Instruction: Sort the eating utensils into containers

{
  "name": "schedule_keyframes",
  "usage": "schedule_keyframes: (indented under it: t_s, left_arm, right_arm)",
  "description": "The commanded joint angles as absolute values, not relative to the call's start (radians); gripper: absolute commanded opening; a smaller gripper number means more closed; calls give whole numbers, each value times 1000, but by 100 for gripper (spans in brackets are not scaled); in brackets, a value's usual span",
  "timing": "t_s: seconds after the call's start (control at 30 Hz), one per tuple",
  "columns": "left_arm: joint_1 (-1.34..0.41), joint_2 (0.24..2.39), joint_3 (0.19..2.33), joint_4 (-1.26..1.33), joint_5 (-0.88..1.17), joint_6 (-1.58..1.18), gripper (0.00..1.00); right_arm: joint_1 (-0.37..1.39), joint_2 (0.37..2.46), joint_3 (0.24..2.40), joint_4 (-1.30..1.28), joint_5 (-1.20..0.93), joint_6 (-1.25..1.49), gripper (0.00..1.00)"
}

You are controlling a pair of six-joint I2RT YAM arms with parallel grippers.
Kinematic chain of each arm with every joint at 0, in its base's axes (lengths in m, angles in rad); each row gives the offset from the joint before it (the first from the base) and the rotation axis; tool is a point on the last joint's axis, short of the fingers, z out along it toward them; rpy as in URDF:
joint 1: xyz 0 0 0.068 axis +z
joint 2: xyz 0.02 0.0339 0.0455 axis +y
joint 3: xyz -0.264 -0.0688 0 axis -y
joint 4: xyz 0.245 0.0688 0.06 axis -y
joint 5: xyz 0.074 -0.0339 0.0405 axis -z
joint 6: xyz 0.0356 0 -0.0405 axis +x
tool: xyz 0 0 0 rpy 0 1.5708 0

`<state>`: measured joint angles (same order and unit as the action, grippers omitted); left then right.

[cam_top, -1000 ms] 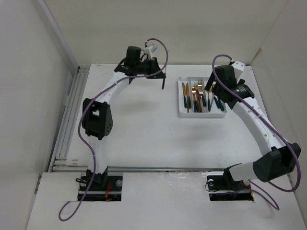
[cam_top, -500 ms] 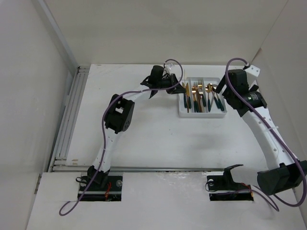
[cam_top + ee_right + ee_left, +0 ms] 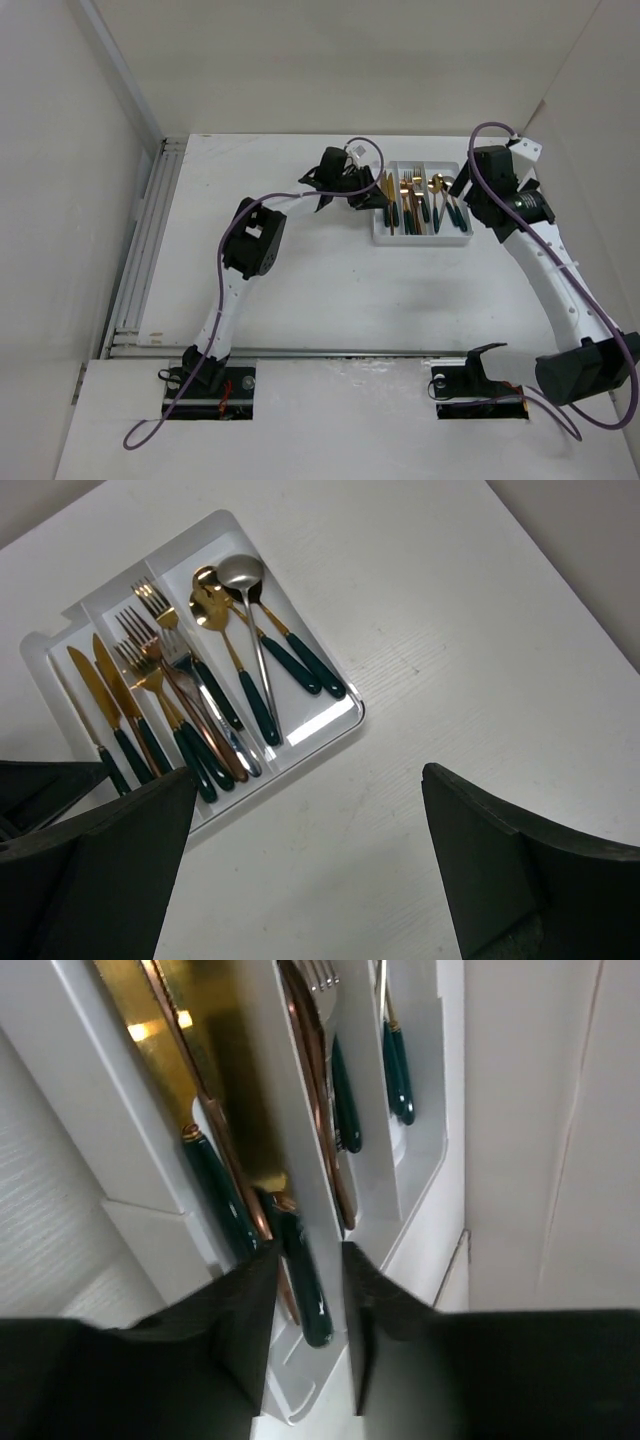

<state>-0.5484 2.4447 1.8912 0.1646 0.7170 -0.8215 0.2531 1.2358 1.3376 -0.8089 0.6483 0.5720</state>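
The white three-compartment tray (image 3: 455,239) holds the utensils (image 3: 415,205): knives on the left, forks in the middle, spoons on the right, also in the right wrist view (image 3: 215,695). My left gripper (image 3: 372,190) is low over the left compartment. In the left wrist view its jaws (image 3: 305,1330) stand narrowly apart around a dark green knife handle (image 3: 303,1280) that lies in the tray (image 3: 415,1175), with slivers of gap on both sides. My right gripper (image 3: 455,192) is wide open and empty above the bare table beside the tray (image 3: 335,723).
White walls close in the table at the back and on both sides. A metal rail (image 3: 145,240) runs along the left edge. The left arm's purple cable (image 3: 365,165) loops just above the tray's left end.
My left arm swung right from the back middle, carrying a knife that hung down, and reached the tray's left compartment. The knife now lies there. My right gripper drew back a little to the right.
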Motion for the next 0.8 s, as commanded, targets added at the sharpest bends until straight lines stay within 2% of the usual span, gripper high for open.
schedule_keyframes:
  t_s: [0.0, 0.07, 0.13, 0.37, 0.53, 0.7, 0.73, 0.77]
  left_arm:
    - [-551, 2433, 1942, 137, 709, -769, 31]
    - [-551, 2433, 1954, 117, 709, -758, 46]
    - [-551, 2433, 1954, 104, 698, -736, 51]
    - [-551, 2366, 2067, 60, 678, -671, 51]
    - [-489, 2300, 2241, -36, 594, -502, 54]
    - [-405, 2200, 2324, -242, 229, -192, 55]
    - [-375, 2185, 2315, -265, 51, -158, 58]
    - [-353, 2168, 2303, -290, -28, -135, 61]
  right_arm:
    - [247, 1244, 1351, -813, 676, 552, 99]
    - [247, 1244, 1361, -804, 676, 543, 99]
    - [247, 1244, 1361, -795, 676, 532, 99]
    - [186, 1253, 1371, -726, 594, 463, 100]
    - [26, 1359, 1442, -712, 443, 422, 100]
    - [-132, 1495, 1546, -733, 379, 413, 100]
    - [-185, 1508, 1555, -733, 356, 413, 100]
    - [-208, 1520, 1566, -721, 356, 413, 100]
